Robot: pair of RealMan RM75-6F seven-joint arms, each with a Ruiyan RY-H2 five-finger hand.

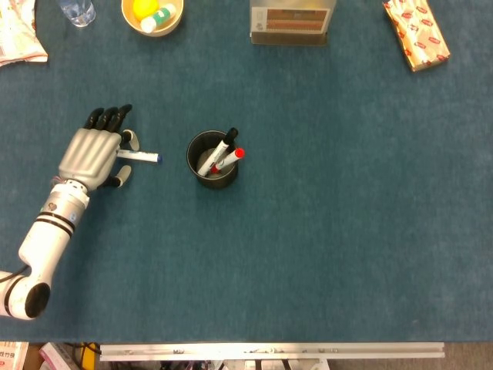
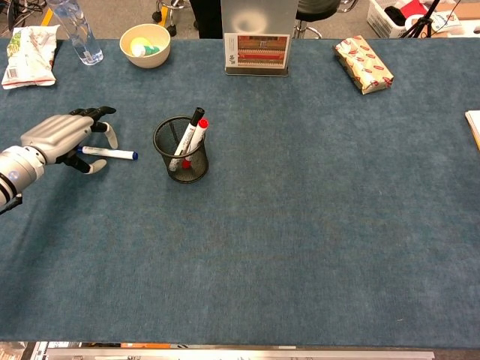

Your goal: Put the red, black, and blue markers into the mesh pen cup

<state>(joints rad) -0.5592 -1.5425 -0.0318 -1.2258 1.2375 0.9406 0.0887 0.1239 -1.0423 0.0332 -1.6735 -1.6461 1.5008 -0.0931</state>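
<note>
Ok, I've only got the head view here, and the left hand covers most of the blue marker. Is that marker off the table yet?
Observer: No. From the chest view the blue marker lies flat on the table, and the left hand arches over its rear end with fingers apart.
Operator: And is the cup standing straight? From above I can't tell.
Observer: Yes, the mesh pen cup stands upright. Its side shows the black marker and red marker leaning, caps above the rim.
Operator: Anything further right that my view cuts off?
Observer: Only the edge of a white flat item at the table's right border, too cropped to name.
</note>
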